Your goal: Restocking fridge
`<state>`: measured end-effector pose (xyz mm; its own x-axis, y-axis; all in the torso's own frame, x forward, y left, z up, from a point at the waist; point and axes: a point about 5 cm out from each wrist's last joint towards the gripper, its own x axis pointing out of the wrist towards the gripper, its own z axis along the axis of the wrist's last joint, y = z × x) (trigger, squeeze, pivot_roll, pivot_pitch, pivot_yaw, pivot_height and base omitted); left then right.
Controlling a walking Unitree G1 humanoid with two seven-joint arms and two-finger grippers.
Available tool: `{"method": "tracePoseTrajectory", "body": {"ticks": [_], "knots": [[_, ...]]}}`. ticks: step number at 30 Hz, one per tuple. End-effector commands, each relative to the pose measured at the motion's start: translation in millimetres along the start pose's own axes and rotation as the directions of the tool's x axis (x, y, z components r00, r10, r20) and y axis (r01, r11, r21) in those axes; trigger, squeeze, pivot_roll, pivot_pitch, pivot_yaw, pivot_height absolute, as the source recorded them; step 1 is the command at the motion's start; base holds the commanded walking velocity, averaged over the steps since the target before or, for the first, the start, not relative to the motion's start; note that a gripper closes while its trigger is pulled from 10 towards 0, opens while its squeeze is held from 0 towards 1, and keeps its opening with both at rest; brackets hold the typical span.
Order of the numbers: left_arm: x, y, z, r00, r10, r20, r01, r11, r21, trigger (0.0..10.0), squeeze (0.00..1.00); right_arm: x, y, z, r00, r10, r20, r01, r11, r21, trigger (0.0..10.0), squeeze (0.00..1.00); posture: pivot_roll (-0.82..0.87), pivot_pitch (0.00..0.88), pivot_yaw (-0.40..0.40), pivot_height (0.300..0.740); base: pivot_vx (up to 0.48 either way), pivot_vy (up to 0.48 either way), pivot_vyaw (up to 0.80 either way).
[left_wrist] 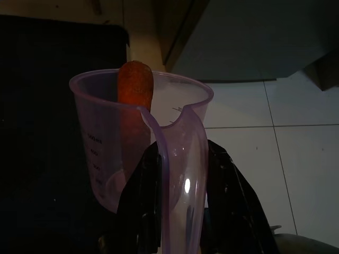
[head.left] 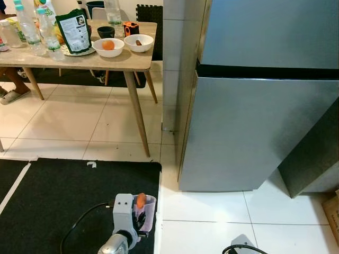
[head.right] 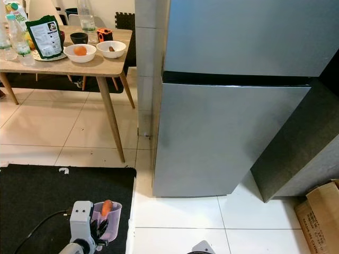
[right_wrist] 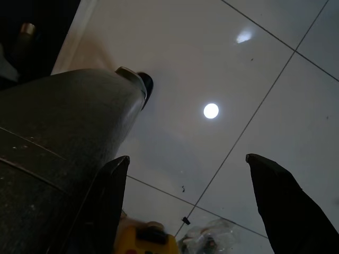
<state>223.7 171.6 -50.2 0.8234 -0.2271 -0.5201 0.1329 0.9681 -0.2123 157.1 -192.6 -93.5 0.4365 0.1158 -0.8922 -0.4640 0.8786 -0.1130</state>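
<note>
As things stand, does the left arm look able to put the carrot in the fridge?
Probably not yet. The left gripper is shut on the handle of the measuring cup holding the carrot, but both doors of the fridge are closed. The right gripper hangs open over the floor.

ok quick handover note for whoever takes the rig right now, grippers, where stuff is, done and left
Left gripper: shut on the handle of the measuring cup, held low over the black mat. A carrot stands in the cup.
Right gripper: open, empty, hanging over the white floor tiles.
Fridge: ahead and to the right, both doors closed.
Done: cup with carrot picked up.
Left: open the fridge and put the cup inside. An orange sits in a bowl on the table.
</note>
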Motion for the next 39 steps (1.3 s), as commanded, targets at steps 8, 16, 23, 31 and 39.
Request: {"method": "tracePoseTrajectory", "body": {"ticks": [8, 16, 23, 31, 39], "knots": [[-2.2, 2.2, -2.5, 1.0, -0.012, -0.013, 0.012, 1.0, 0.014, 10.0, 0.0, -0.3, 1.6, -3.4, 1.0, 0.006, -0.008, -0.006, 1.0, 0.013, 10.0, 0.0, -0.04, 0.052, -0.038, 0.74, 0.345, 0.0, 0.0], [-1.7, 1.5, -1.6, 1.0, -0.017, -0.008, 0.017, 1.0, 0.014, 10.0, 0.0, -0.4, 1.6, -3.9, 1.0, 0.007, -0.009, -0.007, 1.0, 0.012, 10.0, 0.0, -0.04, 0.053, -0.04, 0.74, 0.359, 0.0, 0.0], [-0.3, 0.2, 0.7, 1.0, -0.022, -0.001, 0.022, 1.0, 0.016, 10.0, 0.0, -0.4, 1.6, -3.5, 1.0, 0.006, -0.007, -0.006, 1.0, 0.015, 10.0, 0.0, -0.04, 0.053, -0.039, 0.74, 0.361, 0.0, 0.0], [1.7, -2.4, 2.7, 0.999, -0.037, -0.002, 0.037, 0.999, 0.017, 10.0, 0.0, -0.3, 1.8, -3.0, 1.0, 0.006, -0.005, -0.006, 1.0, 0.016, 10.0, 0.0, -0.04, 0.059, -0.04, 0.74, 0.045, -0.052, 0.0], [2.4, -8.0, 1.3, 0.997, -0.072, 0.0, 0.072, 0.997, 0.008, 10.0, 0.0, -0.4, 2.5, -4.5, 1.0, 0.009, -0.008, -0.008, 1.0, 0.018, 10.0, 0.0, -0.04, 0.059, -0.04, 0.74, 0.0, -0.433, 0.0]]}}
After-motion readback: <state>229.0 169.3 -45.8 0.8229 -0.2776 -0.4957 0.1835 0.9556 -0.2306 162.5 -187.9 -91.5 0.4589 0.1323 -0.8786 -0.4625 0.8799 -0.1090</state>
